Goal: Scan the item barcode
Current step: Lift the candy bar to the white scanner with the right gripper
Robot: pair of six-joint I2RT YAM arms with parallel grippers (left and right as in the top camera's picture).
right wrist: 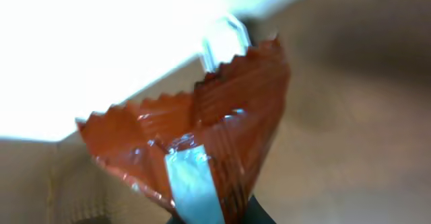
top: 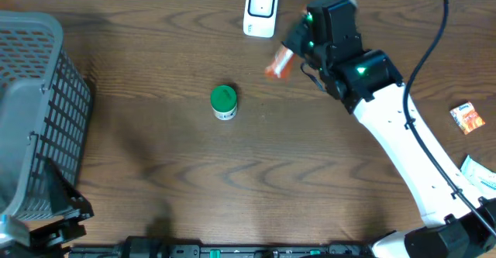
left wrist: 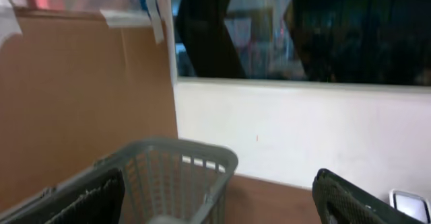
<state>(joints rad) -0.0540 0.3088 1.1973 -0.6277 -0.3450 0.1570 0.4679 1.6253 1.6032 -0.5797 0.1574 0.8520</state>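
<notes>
1. Left gripper (left wrist: 219, 207): jaws wide, empty, by the grey basket (top: 35, 95). No risk here.
2. Green-lidded jar (top: 223, 101): upright, well apart from the action; likely safe.
3. White scanner (top: 260, 10): near the orange packet (top: 279, 63), which is held above the table. Crinkled foil could glare or hide the barcode, causing a misread.
4. Right gripper (top: 298, 47): clamped on the packet's edge. The thin hold could slip or let the packet flop.

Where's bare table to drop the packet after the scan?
Bare wood between basket and jar, and from the jar down to the near edge, left of the right arm. Crowded near the scanner and right gripper.
</notes>
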